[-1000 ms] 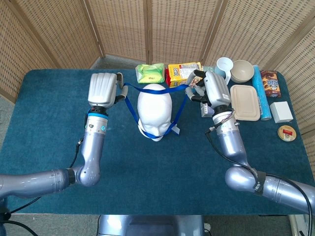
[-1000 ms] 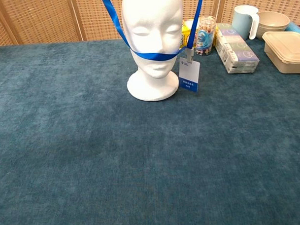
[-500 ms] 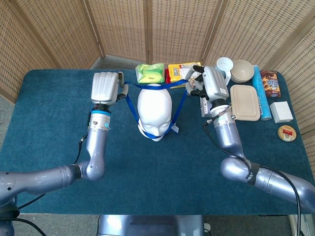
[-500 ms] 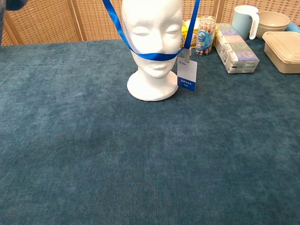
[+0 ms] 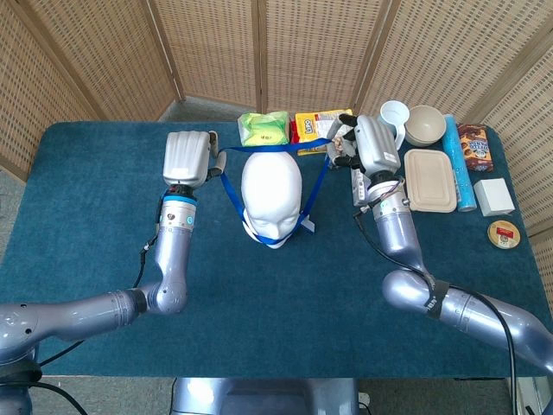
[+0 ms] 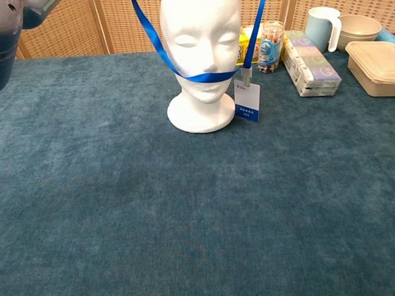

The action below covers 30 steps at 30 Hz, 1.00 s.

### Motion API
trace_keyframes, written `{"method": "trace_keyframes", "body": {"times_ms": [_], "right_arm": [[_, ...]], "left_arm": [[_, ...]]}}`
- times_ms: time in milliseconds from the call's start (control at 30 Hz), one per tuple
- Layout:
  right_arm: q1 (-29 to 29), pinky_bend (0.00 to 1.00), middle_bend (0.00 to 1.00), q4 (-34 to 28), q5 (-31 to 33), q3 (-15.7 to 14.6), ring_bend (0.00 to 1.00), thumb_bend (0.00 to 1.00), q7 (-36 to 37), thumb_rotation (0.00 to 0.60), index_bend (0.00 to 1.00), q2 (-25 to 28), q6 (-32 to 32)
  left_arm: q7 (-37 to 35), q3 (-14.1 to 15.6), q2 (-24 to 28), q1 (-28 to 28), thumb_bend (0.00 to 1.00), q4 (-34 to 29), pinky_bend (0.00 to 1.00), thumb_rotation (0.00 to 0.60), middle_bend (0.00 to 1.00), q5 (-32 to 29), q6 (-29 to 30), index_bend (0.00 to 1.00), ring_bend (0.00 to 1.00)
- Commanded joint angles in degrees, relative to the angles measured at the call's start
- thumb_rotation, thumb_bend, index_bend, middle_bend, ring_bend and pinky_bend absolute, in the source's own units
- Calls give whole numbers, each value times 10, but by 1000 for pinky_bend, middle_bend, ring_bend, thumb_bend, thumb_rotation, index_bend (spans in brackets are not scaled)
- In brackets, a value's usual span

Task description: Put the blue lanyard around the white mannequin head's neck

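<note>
Blue tabletop (image 5: 78, 216); blue lanyard (image 5: 232, 192) stretched between both hands.

bright, even light, soft faint shadows; both views sharp, no glare, no visible edge distortion.

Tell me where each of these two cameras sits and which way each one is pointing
Head view: high above the table, looking steeply down at the mannequin head; both arms show, left hand and right hand holding the blue lanyard.
Chest view: well above table height, looking obliquely down across the table at the mannequin; only part of the left arm shows, top left.
Shared: mannequin head, lanyard, its badge, beige lidded box.
</note>
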Motion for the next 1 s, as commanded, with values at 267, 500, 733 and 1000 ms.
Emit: {"method": "trace_keyframes", "body": {"times_ms": [267,500,733,1000], "right_arm": [[1,607,461,6,12,-15,519,429,8,600,379,19,-69],[1,393,323,10,4,-15,331,373,37,600,293,32,-105],[4,300,286,8,0,-15,263,361,56,543,283,39,-122],[5,239,266,7,0,-18,225,375,70,470,283,49,-134]], "left_arm": [[22,6,11,3,231,-24,692,494,648,-18,-13,435,601],[23,9,18,4,210,-40,441,494,467,-16,-12,337,343],[23,10,24,6,205,-46,346,497,382,-17,-11,263,246],[18,13,27,13,204,-44,284,494,285,-21,-10,195,161]]}}
